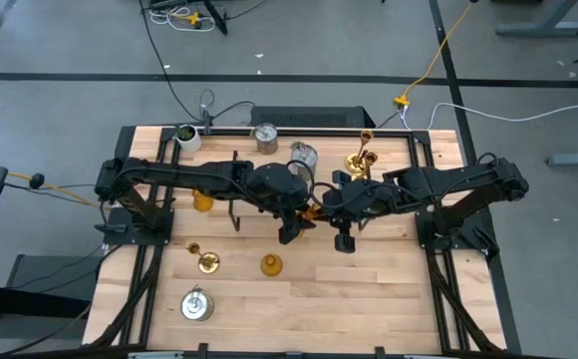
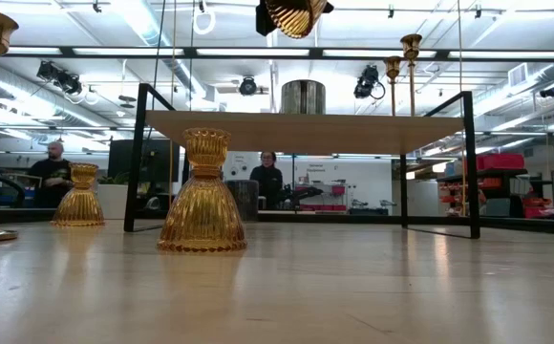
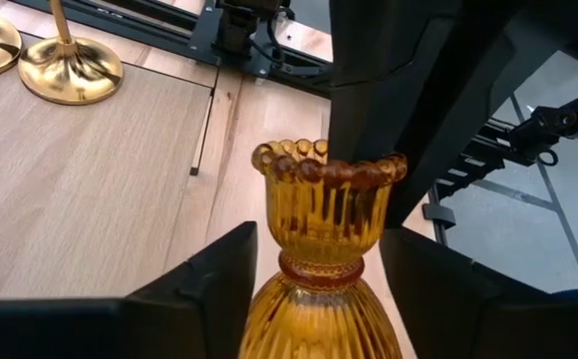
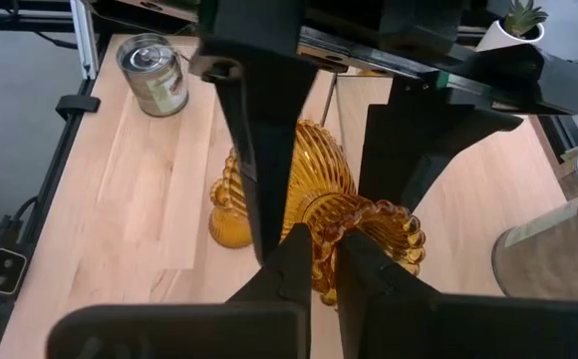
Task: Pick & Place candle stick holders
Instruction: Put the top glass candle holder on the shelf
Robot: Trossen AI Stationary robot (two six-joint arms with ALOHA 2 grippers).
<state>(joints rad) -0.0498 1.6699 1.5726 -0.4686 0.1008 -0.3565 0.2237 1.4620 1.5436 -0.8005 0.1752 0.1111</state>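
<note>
High view: both arms meet over the middle of the desk [image 1: 369,284], above the wooden rack [image 1: 279,140]. The left gripper [image 1: 291,231] and the right gripper [image 1: 341,237] flank a sliver of amber [image 1: 312,211], which I judge to be 1 holder passing between them. The other candle stick holders are spread out: 2 gold brass ones [image 1: 361,155] upper right of centre, 2 silver cans [image 1: 266,136] at upper centre, another can [image 1: 195,303] at lower left, and amber and gold pieces [image 1: 205,261] at lower centre.

Low view: an amber ribbed holder [image 2: 204,194] stands upright on the desk at left of centre, a second amber one [image 2: 79,195] farther left. At the top edge an amber holder [image 2: 294,14] hangs in the air, evidently carried.

Left wrist view: the held amber holder [image 3: 321,249] sits between the left arm's fingers [image 3: 204,289]. The jaws stand partly open either side of its body; whether they press on it I cannot tell.

Right wrist view: the right arm's fingers [image 4: 294,264] are pinched nearly together on the scalloped rim of the tilted amber holder [image 4: 319,214], so this arm carries it while the other takes hold. A silver can [image 4: 152,72] stands at upper left.
</note>
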